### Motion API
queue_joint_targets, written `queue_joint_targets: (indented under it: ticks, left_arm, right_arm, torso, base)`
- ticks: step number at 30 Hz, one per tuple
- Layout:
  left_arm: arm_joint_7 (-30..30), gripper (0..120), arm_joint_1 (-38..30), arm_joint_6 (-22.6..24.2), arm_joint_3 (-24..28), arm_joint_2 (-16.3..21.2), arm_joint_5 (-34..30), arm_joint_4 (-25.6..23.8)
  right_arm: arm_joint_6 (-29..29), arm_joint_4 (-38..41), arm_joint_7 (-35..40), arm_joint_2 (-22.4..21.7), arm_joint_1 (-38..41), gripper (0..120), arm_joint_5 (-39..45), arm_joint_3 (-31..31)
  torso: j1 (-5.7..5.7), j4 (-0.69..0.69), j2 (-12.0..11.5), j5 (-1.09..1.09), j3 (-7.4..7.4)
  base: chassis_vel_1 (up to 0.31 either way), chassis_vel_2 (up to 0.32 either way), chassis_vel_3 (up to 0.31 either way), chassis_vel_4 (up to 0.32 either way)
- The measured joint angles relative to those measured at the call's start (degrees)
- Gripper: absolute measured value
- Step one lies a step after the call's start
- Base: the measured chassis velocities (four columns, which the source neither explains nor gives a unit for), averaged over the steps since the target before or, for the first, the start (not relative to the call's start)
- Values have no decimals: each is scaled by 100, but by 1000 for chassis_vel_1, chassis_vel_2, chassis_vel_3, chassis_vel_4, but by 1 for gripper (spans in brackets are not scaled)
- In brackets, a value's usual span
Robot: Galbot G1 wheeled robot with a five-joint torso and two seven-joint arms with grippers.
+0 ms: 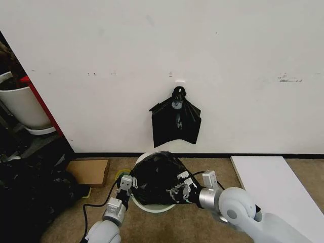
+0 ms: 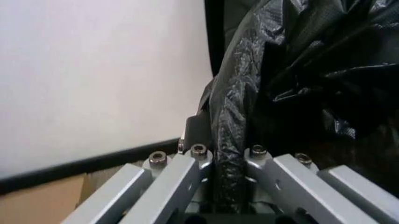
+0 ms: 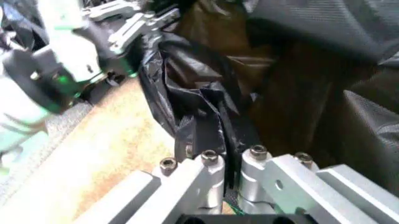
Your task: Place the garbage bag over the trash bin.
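Both arms reach forward and low, wrists converging. The left gripper (image 1: pixel 132 183) is clamped on a fold of the bag (image 1: pixel 157 177) at its left side. The right gripper (image 1: pixel 177 190) is clamped on the bag's right side, forearm angled inward.

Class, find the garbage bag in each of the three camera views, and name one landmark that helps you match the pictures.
Head view: the garbage bag is draped over the trash bin, low centre, between both grippers.
Left wrist view: its black plastic fills the right side, a fold pinched in the left gripper.
Right wrist view: a fold runs into the right gripper.
Shared landmark: the bag's crinkled film clamped between metal fingers.
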Motion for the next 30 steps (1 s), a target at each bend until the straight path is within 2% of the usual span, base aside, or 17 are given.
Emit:
queue_joint_targets:
  ticks: [2,3,7,10,13,17,30]
  left_arm:
    - [-82,0,-54,118,4,-32,-243,-3]
    - [-82,0,-54,118,4,-32,-243,-3]
    - [-279,0,-184,397,-14,-68,-933,-88]
    - [-342,0,-241,498,-34,-77,-1234,-96]
    - [-523,0,-410,748,-93,-100,-1953,-76]
    - [-716,0,-541,994,-151,-103,-2559,-100]
    - [-1387,0,-766,1677,-217,-94,-3963,-517]
  right_arm:
    - [264,35,-196,-73,-78,0,-513,-63]
    - [264,35,-196,-73,-78,0,-513,-63]
    - [928,56,-659,-261,-268,0,-1461,-208]
    - [1116,57,-785,-305,-318,0,-1725,-282]
    - [1491,42,-1056,-376,-416,0,-2359,-497]
    - [1805,-22,-1259,-487,-546,0,-2942,-714]
    - [2319,-505,-1546,-377,-696,0,-3857,-937]
  torso:
    - [0,0,0,0,0]
    - [0,0,0,0,0]
    - [0,-1,0,0,0]
    - [0,-1,0,0,0]
    - [0,0,0,0,0]
    - [0,0,0,0,0]
    - [0,-1,0,0,0]
  base:
    - [0,0,0,0]
    - [0,0,0,0]
    - [0,0,0,0]
    - [0,0,0,0]
    - [0,0,0,0]
    - [0,0,0,0]
    - [0,0,0,0]
